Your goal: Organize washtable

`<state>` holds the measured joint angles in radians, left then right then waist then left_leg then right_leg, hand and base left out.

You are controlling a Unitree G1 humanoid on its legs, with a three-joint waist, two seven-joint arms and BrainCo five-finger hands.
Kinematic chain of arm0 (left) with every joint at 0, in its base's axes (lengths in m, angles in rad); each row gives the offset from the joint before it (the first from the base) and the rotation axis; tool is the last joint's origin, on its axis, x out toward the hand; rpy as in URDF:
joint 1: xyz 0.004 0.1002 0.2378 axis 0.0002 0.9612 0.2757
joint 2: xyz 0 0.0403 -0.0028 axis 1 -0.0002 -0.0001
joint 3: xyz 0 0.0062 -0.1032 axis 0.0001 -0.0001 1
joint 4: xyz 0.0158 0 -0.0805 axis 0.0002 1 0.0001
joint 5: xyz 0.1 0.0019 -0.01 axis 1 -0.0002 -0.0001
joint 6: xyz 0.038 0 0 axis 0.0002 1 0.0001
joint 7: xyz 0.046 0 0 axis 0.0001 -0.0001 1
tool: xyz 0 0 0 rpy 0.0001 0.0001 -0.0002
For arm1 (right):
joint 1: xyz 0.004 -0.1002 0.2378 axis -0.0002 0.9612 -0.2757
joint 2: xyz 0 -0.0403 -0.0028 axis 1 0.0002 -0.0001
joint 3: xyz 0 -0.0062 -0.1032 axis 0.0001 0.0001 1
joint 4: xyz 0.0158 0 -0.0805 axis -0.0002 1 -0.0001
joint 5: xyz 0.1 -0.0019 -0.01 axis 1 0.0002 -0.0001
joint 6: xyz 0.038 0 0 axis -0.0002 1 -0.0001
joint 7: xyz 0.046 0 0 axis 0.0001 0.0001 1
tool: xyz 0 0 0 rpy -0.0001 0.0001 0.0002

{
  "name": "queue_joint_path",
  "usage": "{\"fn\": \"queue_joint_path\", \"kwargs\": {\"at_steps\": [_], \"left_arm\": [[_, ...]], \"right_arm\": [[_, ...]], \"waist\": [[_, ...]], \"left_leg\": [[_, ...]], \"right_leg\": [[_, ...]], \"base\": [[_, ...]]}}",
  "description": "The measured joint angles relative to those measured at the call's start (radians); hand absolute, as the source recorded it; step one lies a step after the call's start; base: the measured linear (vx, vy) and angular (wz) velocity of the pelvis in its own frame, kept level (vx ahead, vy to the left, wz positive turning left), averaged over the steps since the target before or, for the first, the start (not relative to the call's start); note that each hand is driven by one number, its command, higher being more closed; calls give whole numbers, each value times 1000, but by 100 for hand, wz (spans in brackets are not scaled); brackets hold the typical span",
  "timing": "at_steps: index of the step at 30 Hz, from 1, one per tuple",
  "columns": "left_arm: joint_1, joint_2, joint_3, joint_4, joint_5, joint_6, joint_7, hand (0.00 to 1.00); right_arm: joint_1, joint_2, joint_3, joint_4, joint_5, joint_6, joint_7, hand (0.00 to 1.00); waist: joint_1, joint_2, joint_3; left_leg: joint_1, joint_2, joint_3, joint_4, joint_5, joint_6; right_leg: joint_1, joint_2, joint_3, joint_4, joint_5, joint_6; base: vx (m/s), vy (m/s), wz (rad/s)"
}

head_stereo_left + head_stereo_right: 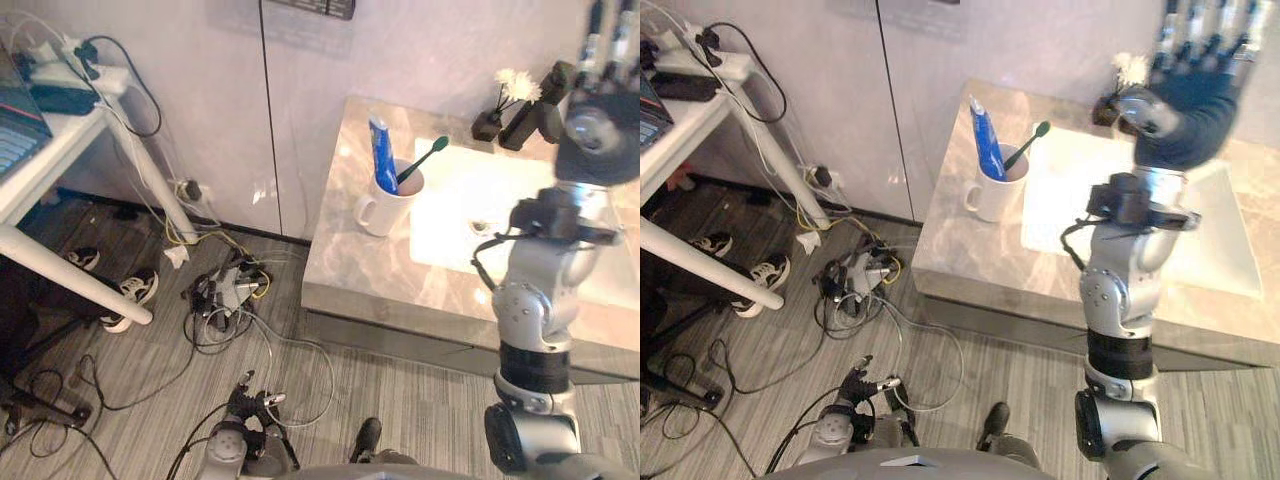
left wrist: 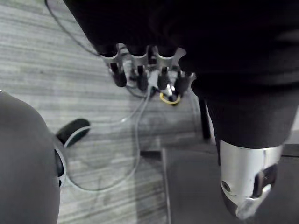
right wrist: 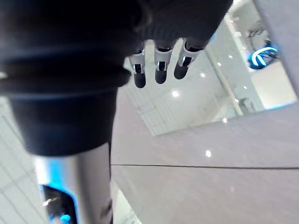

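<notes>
cut off and covered at the sink
at one o'clock the right hand (image 1: 1195, 75) loses its fingertips past the top edge; its arm hides the middle of the basin (image 1: 450, 215); the toothpaste tube (image 1: 382, 155) has its lower end sunk in the mug (image 1: 385, 210).

White mug (image 1: 383, 210) upright on marble washtable (image 1: 345, 265) near left edge; blue toothpaste tube (image 1: 381, 155), green toothbrush (image 1: 422, 160) standing inside.
</notes>
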<state>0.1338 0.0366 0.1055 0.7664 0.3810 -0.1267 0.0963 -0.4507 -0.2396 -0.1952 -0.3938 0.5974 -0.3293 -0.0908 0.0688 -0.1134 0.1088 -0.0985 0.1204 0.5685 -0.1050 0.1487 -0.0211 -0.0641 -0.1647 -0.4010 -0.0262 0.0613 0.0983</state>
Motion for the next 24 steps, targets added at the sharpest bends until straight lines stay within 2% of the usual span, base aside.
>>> {"fn": "queue_joint_path", "kwargs": {"at_steps": [4,7,8,11,13,14,16,18,20,22,23,24], "left_arm": [[4,-5,-7,57,24,-5,-1,0],[26,-21,-7,68,48,-6,-3,0],[25,-22,-7,72,51,-6,-3,0],[21,-26,-5,101,75,-8,-3,0],[31,-30,4,108,89,-9,-3,0],[32,-30,5,116,96,-11,-3,0],[29,-31,5,142,111,-14,-3,0],[26,-34,4,146,119,-14,-3,0],[22,-36,-3,148,119,-12,1,0],[17,-37,-15,159,119,-11,3,0],[14,-34,-37,162,119,-11,4,0],[14,-34,-45,162,119,-11,5,0]], "right_arm": [[146,-52,-212,-93,-70,-22,-28,0],[288,-55,-337,-124,-71,-44,-44,0],[304,-55,-346,-125,-71,-45,-44,0],[458,-22,-426,-137,-114,-39,-44,0],[581,56,-476,-167,-204,-26,-47,0],[608,74,-481,-167,-229,-22,-48,0],[706,161,-460,-135,-288,4,-55,0],[771,226,-423,-85,-264,15,-56,0],[865,313,-335,-5,-262,58,-48,0],[921,339,-277,55,-267,81,-40,0],[955,351,-237,125,-278,114,-37,0],[960,351,-225,155,-295,128,-38,0]], "waist": [[-30,31,-55],[-64,54,-85],[-65,55,-86],[-94,62,-95],[-115,60,-115],[-120,62,-118],[-143,58,-138],[-149,53,-139],[-150,54,-140],[-150,57,-139],[-146,58,-138],[-146,58,-138]], "left_leg": [[4,-7,4,0,-7,-3],[16,-12,19,0,-12,-2],[18,-12,23,0,-14,-5],[30,-11,39,0,-21,-4],[34,-10,64,0,-26,-6],[35,-11,68,0,-27,-6],[38,-11,91,0,-33,-10],[43,-11,99,0,-34,-9],[52,-12,116,0,-39,-10],[52,-13,118,0,-40,-9],[53,-12,121,0,-43,-12],[54,-12,123,0,-43,-12]], "right_leg": [[-2,-8,4,5,-14,5],[-4,-15,19,5,-17,6],[-4,-15,23,5,-17,6],[-6,-16,42,8,-17,6],[-22,-17,67,13,-17,6],[-23,-17,71,15,-17,6],[-39,-18,92,22,-17,6],[-41,-18,101,27,-17,6],[-48,-20,118,39,-19,4],[-51,-22,120,43,-19,4],[-57,-25,123,51,-20,2],[-57,-26,124,54,-22,1]], "base": [[-36,18,-3],[-19,29,-13],[-19,22,-26],[-21,11,-20],[2,9,-27],[17,11,-27],[8,14,-28],[-3,8,-17],[-9,11,-18],[-12,5,-7],[-11,-2,-4],[-19,2,-6]]}}
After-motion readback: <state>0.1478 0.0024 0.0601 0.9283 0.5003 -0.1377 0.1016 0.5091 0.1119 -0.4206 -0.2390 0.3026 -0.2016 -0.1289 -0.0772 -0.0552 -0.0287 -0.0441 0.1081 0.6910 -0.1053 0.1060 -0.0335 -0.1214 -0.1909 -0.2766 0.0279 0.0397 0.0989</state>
